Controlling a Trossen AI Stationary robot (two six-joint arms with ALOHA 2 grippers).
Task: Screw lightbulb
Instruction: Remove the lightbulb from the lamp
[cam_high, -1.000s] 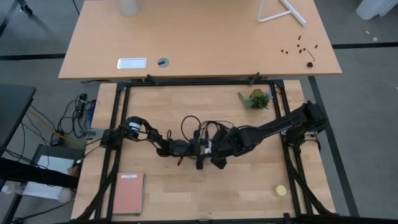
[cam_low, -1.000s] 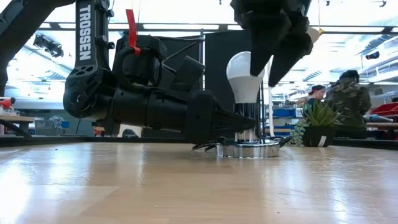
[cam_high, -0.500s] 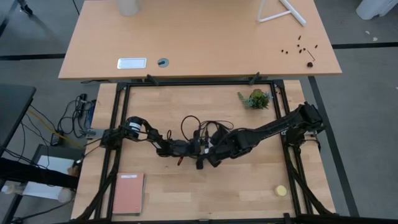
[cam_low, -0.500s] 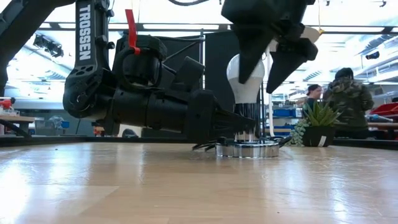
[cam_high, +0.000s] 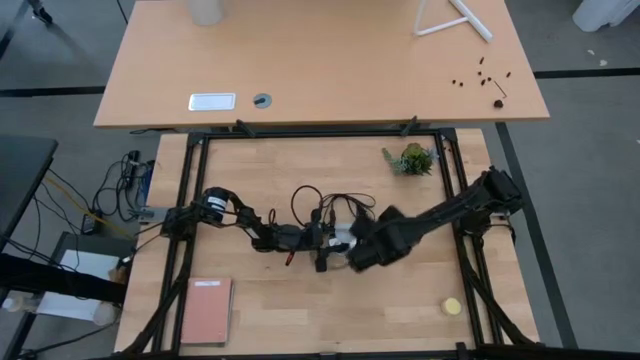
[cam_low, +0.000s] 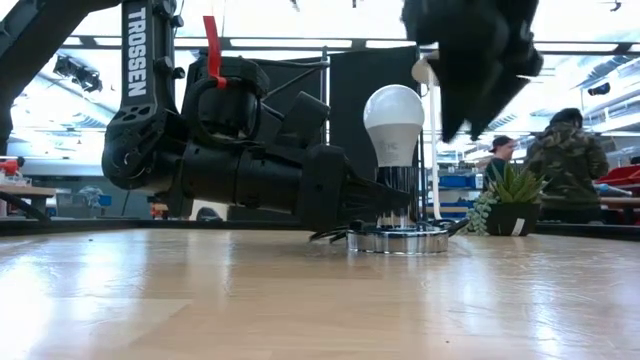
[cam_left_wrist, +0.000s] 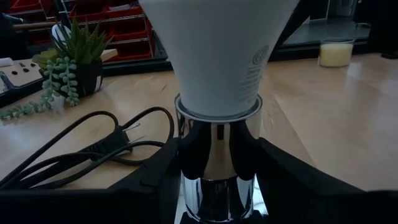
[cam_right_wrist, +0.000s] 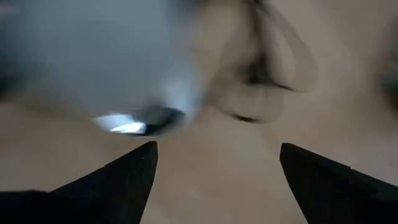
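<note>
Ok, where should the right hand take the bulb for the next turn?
Grip the bulb on its round white dome, coming straight down from above. It stands upright in the socket, whose neck the left hand already clamps low down, so only the dome is free. The right hand hangs open beside it.

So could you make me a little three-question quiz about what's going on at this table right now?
1. True or false: the lightbulb stands upright in the socket.
2. Which gripper holds the socket's chrome stem: A) left B) right C) neither?
3. What small round thing lies near the table's front right corner?

Key:
1. True.
2. A. The left gripper clamps the stem; the right gripper is open, up and to the side of the bulb.
3. A yellowish candle.
</note>
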